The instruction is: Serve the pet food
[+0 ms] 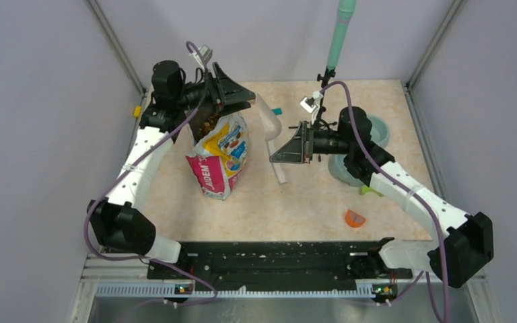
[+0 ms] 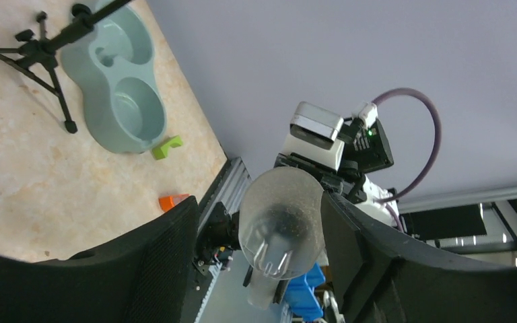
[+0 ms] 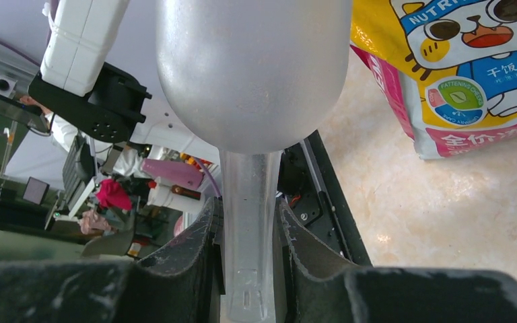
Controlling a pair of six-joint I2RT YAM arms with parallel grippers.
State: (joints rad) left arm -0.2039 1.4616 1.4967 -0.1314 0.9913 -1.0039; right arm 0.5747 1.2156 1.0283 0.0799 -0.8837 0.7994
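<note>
The cat-print pet food bag stands upright left of centre, also in the right wrist view. Brown kibble shows in its open mouth. My left gripper hangs open just above the bag's top; its jaws stand wide apart with nothing between them. My right gripper is shut on the handle of a translucent white scoop, held in the air just right of the bag. The scoop bowl faces the left gripper and looks empty.
A grey-green double bowl lies at the right, partly under my right arm. A black tripod with a green pole stands at the back. An orange piece and a green piece lie front right.
</note>
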